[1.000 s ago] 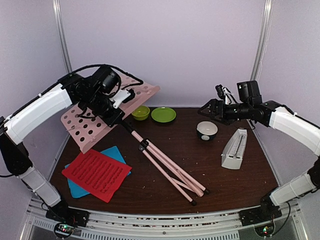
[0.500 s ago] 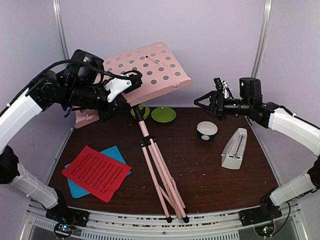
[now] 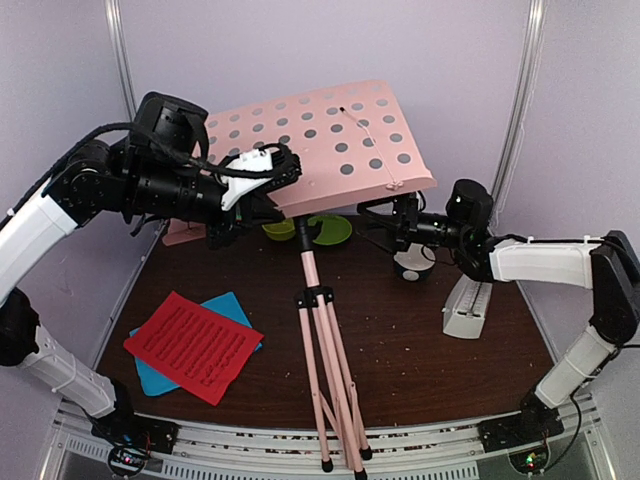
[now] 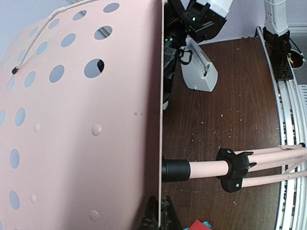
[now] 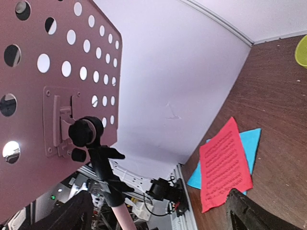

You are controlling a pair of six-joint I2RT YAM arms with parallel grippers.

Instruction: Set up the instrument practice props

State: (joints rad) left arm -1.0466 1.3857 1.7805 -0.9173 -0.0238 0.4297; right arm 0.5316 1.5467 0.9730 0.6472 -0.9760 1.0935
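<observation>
The pale pink perforated music stand [image 3: 330, 140] stands nearly upright on its folded tripod legs [image 3: 335, 400]. My left gripper [image 3: 272, 172] is shut on the near edge of its desk; in the left wrist view the fingertips [image 4: 152, 218] pinch the thin pink edge [image 4: 159, 120], with the pole [image 4: 206, 168] beside them. My right gripper [image 3: 373, 225] is open and empty, under the desk and just right of the pole. Its wrist view shows the desk's underside [image 5: 57, 72] and the pole joint [image 5: 91, 139]. Red page [image 3: 192, 347] lies over cyan page [image 3: 228, 305]. The white metronome [image 3: 468, 300] stands right.
Two lime-green dishes [image 3: 327, 230] sit at the back behind the pole. The small white-and-dark bowl [image 3: 413, 262] is partly hidden under my right arm. The tripod feet reach the table's front edge [image 3: 340, 462]. Pale walls close in the back and sides.
The stand has swung from lying slanted to nearly upright, its desk lifted and tilted up by my left gripper. My right arm has reached left towards the pole.
</observation>
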